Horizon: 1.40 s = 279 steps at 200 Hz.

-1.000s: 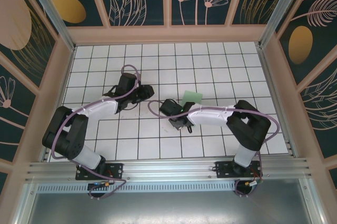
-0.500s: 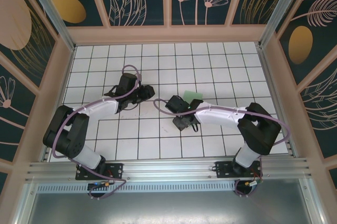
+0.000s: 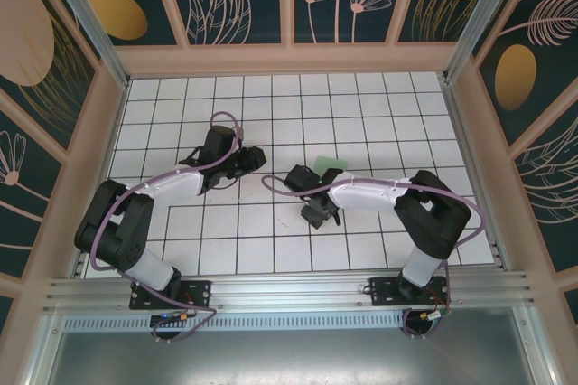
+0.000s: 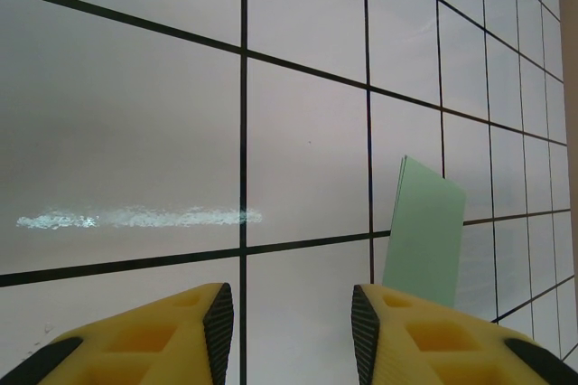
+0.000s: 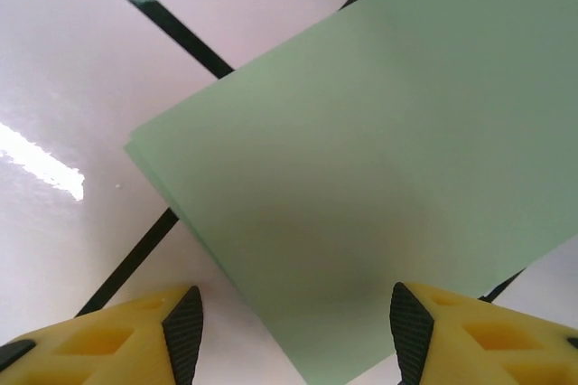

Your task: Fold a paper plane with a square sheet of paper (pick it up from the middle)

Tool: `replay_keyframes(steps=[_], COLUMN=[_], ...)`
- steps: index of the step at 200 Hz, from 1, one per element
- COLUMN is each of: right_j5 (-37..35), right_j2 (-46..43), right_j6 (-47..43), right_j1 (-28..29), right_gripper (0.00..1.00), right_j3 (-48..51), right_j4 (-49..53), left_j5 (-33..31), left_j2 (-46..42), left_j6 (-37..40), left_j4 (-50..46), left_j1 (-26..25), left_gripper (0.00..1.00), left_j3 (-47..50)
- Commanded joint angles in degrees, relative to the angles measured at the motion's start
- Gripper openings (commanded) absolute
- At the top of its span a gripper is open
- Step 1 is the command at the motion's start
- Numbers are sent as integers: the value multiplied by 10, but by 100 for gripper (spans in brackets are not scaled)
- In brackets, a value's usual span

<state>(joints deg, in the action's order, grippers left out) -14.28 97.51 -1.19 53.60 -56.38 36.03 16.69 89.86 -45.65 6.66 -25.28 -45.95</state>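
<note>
Paper (image 3: 332,166) lies on white gridded table (image 3: 271,251) within floral walls (image 3: 237,1)

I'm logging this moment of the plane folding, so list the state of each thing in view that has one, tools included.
sheet of paper: folded over on itself with a layered edge showing, lying on the tiled table, held by neither tool.
left tool: open, nothing between its jaws, set apart from the paper.
right tool: open, jaws wide apart just above the paper's near edge.
</note>
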Motion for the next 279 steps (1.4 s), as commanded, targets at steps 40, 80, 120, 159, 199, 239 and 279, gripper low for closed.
replay_keyframes(steps=[40, 80, 120, 159, 199, 239, 279], right_j5=[-52, -70, -84, -82, -77, -42, 13], right_j2=[11, -13, -20, -31, -43, -49, -38], right_j6=[2, 15, 31, 52, 63, 51, 13], right_j1=[-3, -3, -3, -6, -17, -21, -21], right_gripper=[41, 27, 15, 9, 3, 25, 52], right_j3=[-24, -24, -15, -7, 8, 8, 12], right_j4=[3, -3, -19, -36, -53, -41, -18], left_j5=[12, 15, 21, 25, 29, 28, 28], left_j2=[9, 9, 14, 14, 12, 12, 17], left_j6=[10, 8, 7, 6, 6, 6, 6], left_j4=[9, 11, 14, 14, 11, 12, 13], left_j1=[1, 1, 1, 1, 1, 2, 1], left_gripper=[43, 43, 43, 43, 43, 43, 44], left_j3=[-9, -5, -7, -12, -15, -16, -15])
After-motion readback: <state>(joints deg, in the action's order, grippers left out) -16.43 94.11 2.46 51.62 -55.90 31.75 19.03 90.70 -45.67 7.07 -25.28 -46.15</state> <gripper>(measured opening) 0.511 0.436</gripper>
